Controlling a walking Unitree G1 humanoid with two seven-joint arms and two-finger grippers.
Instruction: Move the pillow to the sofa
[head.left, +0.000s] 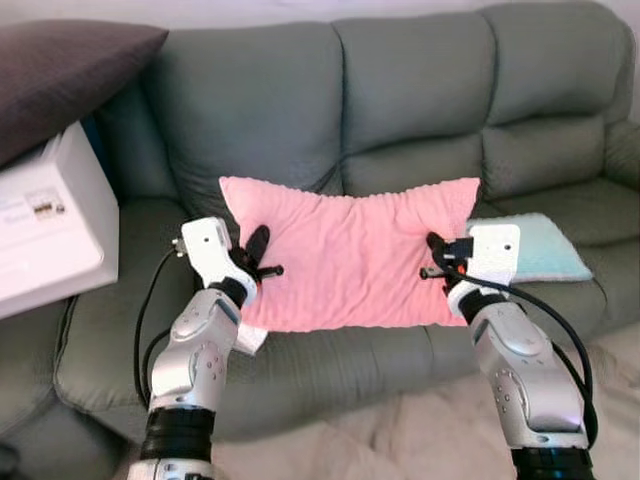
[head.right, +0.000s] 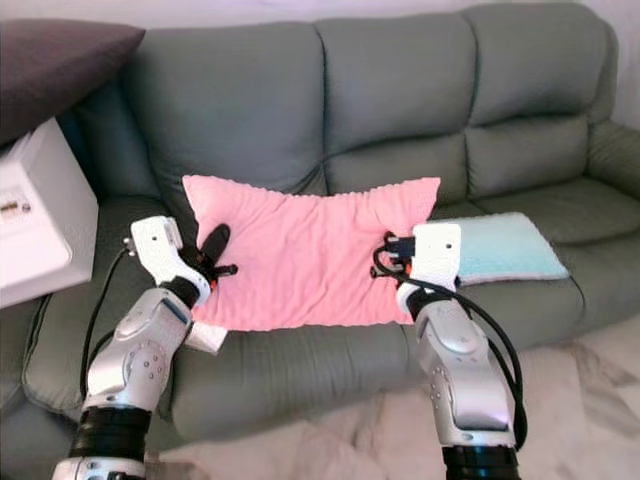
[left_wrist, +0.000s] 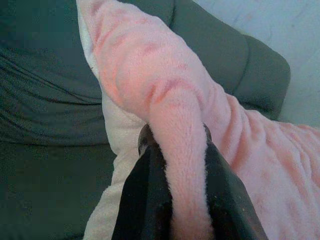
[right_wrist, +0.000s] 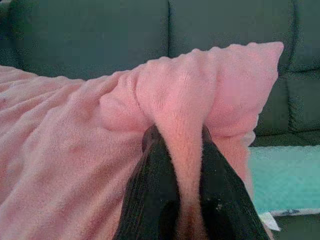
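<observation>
A pink fuzzy pillow (head.left: 350, 260) is held stretched between my two grippers over the grey-green sofa (head.left: 420, 90), in front of its middle seat. My left gripper (head.left: 255, 252) is shut on a fold of the pillow's left edge. In the left wrist view its black fingers (left_wrist: 147, 200) pinch a ridge of the pink pillow (left_wrist: 185, 150). At the pillow's right edge my right gripper (head.left: 437, 250) is shut on another fold. The right wrist view shows that gripper's fingers (right_wrist: 220, 195) clamping the pillow (right_wrist: 175, 105).
A pale turquoise cushion (head.left: 540, 250) lies on the sofa seat at the right. A dark purple cushion (head.left: 60, 70) rests on a white box (head.left: 50, 230) at the sofa's left end. Marble floor (head.left: 400, 430) lies before the sofa.
</observation>
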